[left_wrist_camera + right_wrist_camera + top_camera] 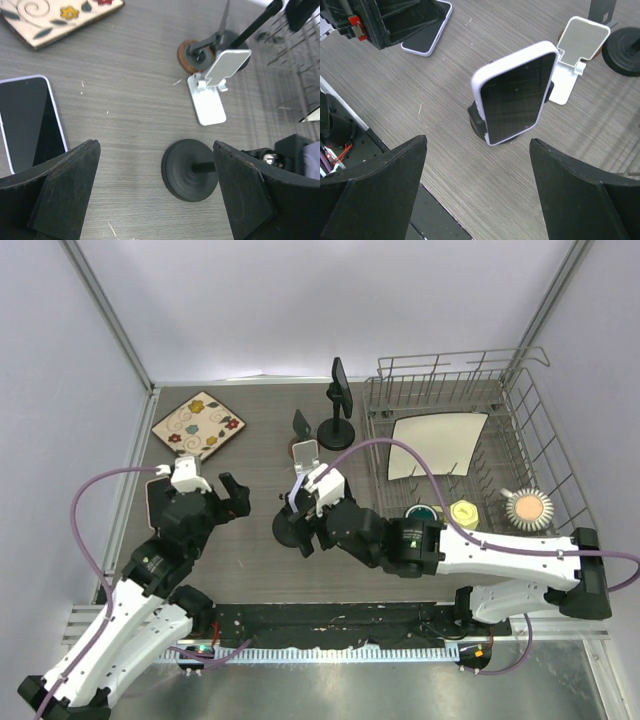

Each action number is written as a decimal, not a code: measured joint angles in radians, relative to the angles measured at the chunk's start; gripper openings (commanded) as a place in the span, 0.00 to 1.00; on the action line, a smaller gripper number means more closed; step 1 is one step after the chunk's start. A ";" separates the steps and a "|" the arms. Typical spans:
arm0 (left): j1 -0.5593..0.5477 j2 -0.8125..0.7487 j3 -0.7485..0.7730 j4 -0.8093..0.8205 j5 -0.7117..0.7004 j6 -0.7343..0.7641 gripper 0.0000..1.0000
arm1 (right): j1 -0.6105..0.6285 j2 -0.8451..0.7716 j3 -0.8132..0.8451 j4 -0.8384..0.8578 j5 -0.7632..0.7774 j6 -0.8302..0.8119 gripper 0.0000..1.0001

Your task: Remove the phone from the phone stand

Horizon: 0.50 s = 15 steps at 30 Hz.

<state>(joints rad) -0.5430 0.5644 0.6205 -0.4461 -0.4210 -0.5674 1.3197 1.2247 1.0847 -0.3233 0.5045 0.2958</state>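
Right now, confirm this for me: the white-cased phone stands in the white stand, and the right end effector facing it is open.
Wrong on one count. The white-cased phone stands in the black stand, not in the white stand, which sits empty behind it. The right wrist view shows this. The rest holds: the right end effector facing the phone is open.

My arms point(125, 615) are white shells with black joints, each trailing a lilac cable point(115, 474); my pincer fingers point(60, 195) are matte black.
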 measured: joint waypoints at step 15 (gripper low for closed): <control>0.000 -0.224 0.079 -0.050 -0.006 0.101 1.00 | 0.060 0.222 0.141 0.055 0.431 0.031 0.83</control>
<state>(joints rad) -0.5426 0.3401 0.6994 -0.4957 -0.4274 -0.4664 1.3792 1.4471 1.2259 -0.2680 0.9360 0.3264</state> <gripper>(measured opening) 0.996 0.833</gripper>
